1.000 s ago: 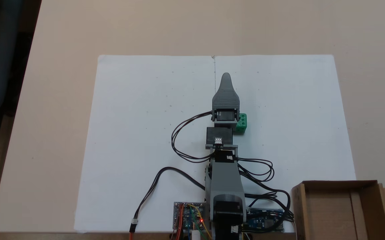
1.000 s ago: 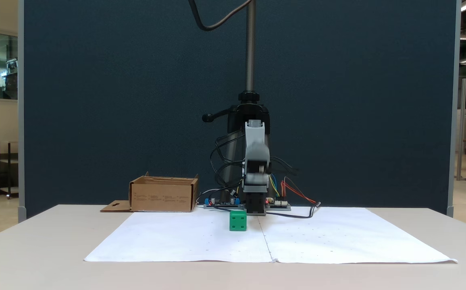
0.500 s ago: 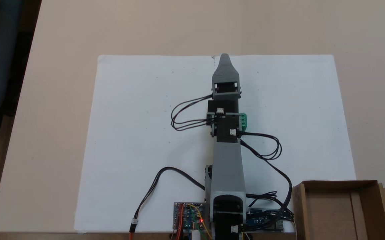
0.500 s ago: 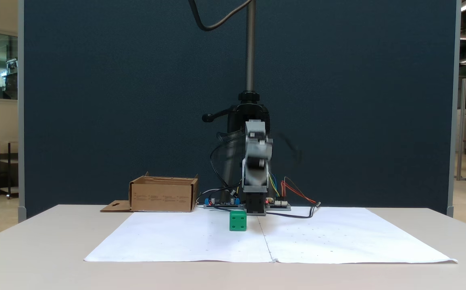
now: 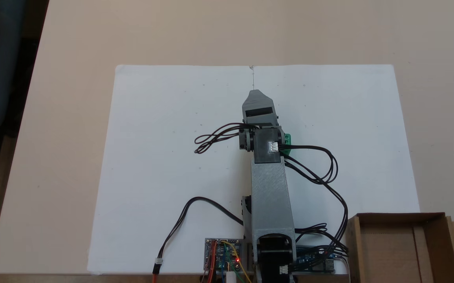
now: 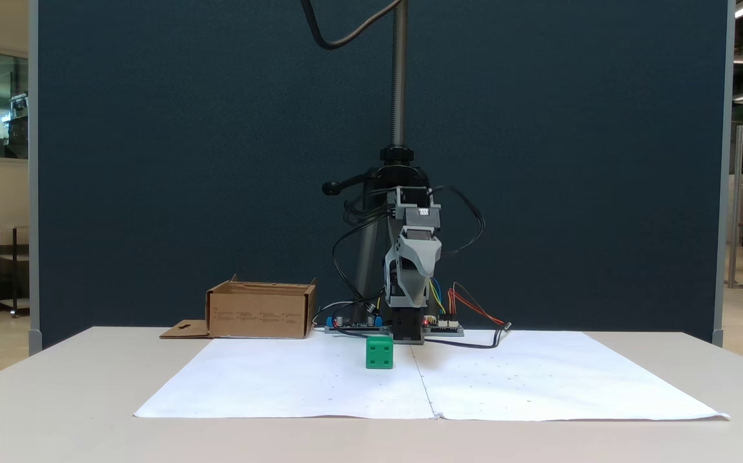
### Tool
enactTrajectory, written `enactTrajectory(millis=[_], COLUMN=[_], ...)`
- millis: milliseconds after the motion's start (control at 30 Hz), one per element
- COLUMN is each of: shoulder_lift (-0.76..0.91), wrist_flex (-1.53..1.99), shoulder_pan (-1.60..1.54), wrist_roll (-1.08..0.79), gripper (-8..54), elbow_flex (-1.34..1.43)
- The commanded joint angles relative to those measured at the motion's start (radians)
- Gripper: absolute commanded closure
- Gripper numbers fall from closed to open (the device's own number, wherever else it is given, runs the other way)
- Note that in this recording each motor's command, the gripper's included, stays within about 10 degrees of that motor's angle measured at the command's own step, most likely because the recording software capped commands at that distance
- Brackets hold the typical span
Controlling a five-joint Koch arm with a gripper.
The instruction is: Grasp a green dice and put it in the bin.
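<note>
while black cables [image 5: 321, 173] loop nearby — arm [image 5: 270, 196] half-hides green dice [image 5: 287, 139].

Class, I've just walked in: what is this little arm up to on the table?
The gripper hangs raised above the white paper, holding nothing. The green dice sits on the paper beside the arm, untouched. The cardboard bin stands over a corner of the paper near the arm's base. The grasp has not yet begun.

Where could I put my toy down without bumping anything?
The white paper is bare on the left side of the top-down fixed view, and also at its far edge past the gripper. It gets crowded by the green dice beside the arm, the looping cables, the circuit boards and the bin.
</note>
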Motion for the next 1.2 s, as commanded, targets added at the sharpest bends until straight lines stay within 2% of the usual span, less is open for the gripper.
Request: enactTrajectory(millis=[0, 233, 333, 667, 867, 1167], shoulder_lift=[0.109, 0.103, 0.046, -0.209, -0.278, -0.288], wrist_flex=[0.162, 0.514, 0.641, 0.641, 0.641, 0.69], shoulder_pan=[-0.009, 0.011, 0.038, 0.146, 0.222, 0.316], wrist_roll=[-0.023, -0.117, -0.156, -0.213, -0.222, -0.221], gripper=[-0.2, 0.7, 0.7, 0.6, 0.6, 0.3], elbow_flex=[-0.087, -0.176, -0.213, -0.41, -0.436, -0.485])
